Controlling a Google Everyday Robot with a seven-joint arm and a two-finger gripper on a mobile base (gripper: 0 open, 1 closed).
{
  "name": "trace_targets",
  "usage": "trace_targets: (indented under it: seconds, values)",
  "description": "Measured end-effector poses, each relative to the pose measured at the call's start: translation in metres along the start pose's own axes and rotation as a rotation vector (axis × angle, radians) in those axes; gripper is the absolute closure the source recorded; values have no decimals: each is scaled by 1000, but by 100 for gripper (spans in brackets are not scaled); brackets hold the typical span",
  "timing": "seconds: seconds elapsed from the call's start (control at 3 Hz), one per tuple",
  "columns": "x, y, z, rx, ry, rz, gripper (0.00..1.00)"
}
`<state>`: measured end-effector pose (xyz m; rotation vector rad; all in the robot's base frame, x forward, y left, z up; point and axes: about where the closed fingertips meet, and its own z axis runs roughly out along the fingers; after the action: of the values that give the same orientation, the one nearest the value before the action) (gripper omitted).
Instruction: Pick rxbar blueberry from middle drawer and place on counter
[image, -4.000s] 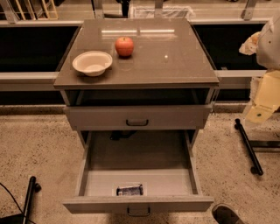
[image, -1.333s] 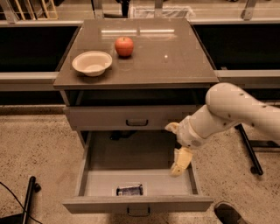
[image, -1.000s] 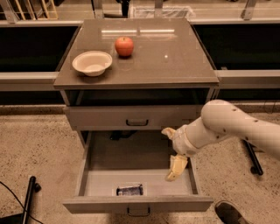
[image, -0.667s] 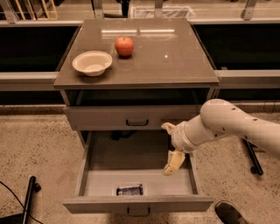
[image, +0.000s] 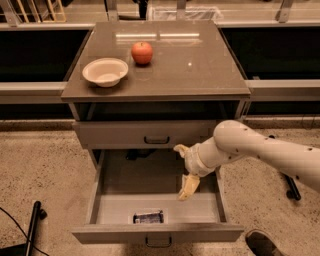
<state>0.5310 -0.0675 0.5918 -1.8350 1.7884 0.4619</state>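
The rxbar blueberry lies flat on the floor of the open middle drawer, close behind the drawer's front wall, a little left of centre. My gripper hangs over the right part of the drawer on the white arm reaching in from the right. Its two cream fingers are spread apart and hold nothing. The lower fingertip is above and to the right of the bar, clear of it. The glossy counter tops the cabinet.
A cream bowl and a red apple stand on the counter's left half. The drawer above is pushed in. A dark pole with a cable is on the floor at lower left, and a dark stand leg at right.
The arm came in from the right edge and the gripper moved left and down over the open drawer, closer to the bar. The bar, bowl and apple have not moved.
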Motion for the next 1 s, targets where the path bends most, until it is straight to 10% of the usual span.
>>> trace_targets:
  seconds: [0.67, 1.0]
  values:
    - [24, -3, 86, -40, -1, -137, 0]
    - [29, 9, 106, -76, -11, -170, 18]
